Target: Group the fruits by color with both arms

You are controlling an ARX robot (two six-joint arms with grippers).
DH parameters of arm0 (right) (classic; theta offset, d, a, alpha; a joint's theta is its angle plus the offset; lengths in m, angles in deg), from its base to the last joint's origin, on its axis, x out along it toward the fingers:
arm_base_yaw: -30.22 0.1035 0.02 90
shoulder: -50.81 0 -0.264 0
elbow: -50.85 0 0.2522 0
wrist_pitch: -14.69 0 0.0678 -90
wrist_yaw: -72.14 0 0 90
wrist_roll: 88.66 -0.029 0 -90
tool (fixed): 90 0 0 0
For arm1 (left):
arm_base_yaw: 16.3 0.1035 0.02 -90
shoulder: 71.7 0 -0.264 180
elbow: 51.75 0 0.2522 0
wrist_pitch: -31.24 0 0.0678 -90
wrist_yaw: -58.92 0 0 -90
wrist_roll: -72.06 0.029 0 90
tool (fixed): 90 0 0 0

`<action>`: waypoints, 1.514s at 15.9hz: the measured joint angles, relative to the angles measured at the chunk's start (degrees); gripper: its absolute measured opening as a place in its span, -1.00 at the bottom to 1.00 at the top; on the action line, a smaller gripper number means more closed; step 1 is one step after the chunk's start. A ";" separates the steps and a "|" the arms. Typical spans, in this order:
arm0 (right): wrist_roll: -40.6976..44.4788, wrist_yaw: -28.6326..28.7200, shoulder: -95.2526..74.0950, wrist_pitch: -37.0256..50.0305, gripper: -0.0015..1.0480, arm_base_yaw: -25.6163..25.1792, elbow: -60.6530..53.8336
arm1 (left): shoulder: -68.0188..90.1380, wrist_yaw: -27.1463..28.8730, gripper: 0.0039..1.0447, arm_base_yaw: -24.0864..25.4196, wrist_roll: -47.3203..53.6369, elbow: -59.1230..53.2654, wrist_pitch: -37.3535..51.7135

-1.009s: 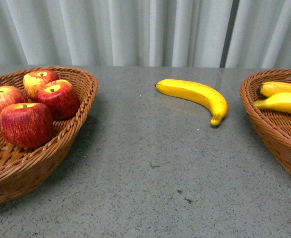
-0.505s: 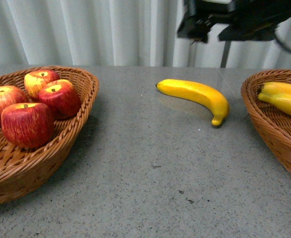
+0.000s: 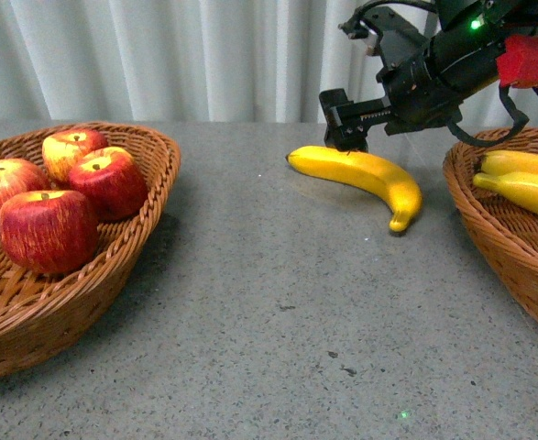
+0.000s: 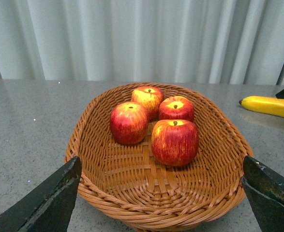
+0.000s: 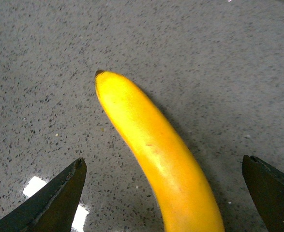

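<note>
A yellow banana (image 3: 365, 177) lies loose on the grey table between the two baskets. My right gripper (image 3: 342, 124) is open just above its left end; in the right wrist view the banana (image 5: 156, 154) lies between the spread fingertips (image 5: 59, 195). Several red apples (image 3: 49, 229) sit in the left wicker basket (image 3: 149, 197). Two bananas (image 3: 525, 188) lie in the right basket (image 3: 479, 220). My left gripper (image 4: 163, 193) is open and empty in front of the apple basket (image 4: 156, 212), whose apples (image 4: 174, 141) show in the left wrist view. The left arm is out of the front view.
A white curtain (image 3: 159, 55) hangs behind the table. The grey table (image 3: 278, 321) runs between and in front of the baskets. The loose banana's tip also shows in the left wrist view (image 4: 270, 105).
My right arm has come into the front view from the top and lowered to the loose banana's left end. The front banana in the right basket has shifted; the other fruits have not moved.
</note>
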 joint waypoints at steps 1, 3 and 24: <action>1.73 1.03 -1.95 -3.43 0.87 -0.04 3.10 | 0.00 0.00 0.88 0.00 0.00 0.00 0.00; 4.39 1.38 -4.61 -4.90 0.87 0.15 6.69 | 0.00 0.00 0.88 0.00 0.00 0.00 0.00; -23.10 19.76 12.50 17.57 -0.37 -12.33 -6.25 | 0.00 0.00 0.88 0.00 0.00 0.00 0.00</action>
